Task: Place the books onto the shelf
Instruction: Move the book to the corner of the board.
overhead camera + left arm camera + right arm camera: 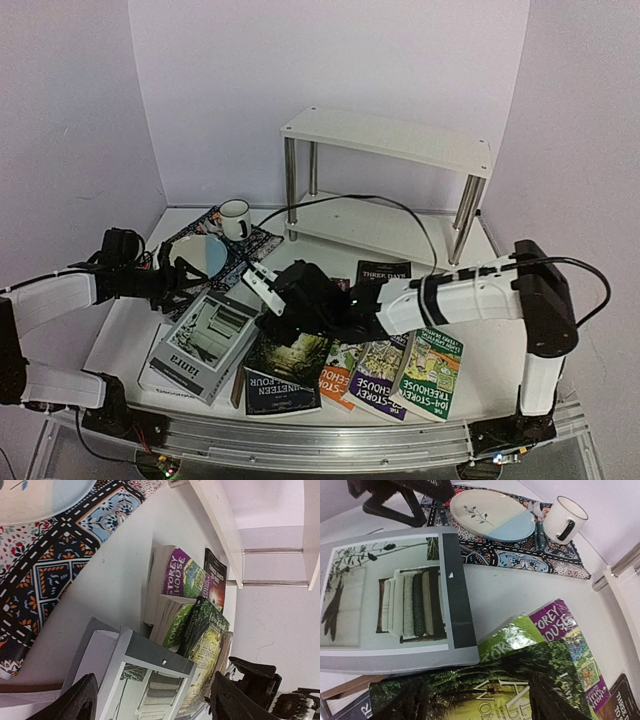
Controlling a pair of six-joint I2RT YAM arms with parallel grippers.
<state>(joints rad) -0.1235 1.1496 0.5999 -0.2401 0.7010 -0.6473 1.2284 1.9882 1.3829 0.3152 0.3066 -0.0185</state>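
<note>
While the left gripper gapes astride the grey book, the right gripper straddles the dark-green book at three o'clock; whether clamped is unclear.

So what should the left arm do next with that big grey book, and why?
Probably ease in a little and close on the book's edge. The left gripper is open, and in its wrist view the fingers stand either side of the big grey book without gripping it. That book lies on top of its stack, and the shelf holds no books yet.
</note>
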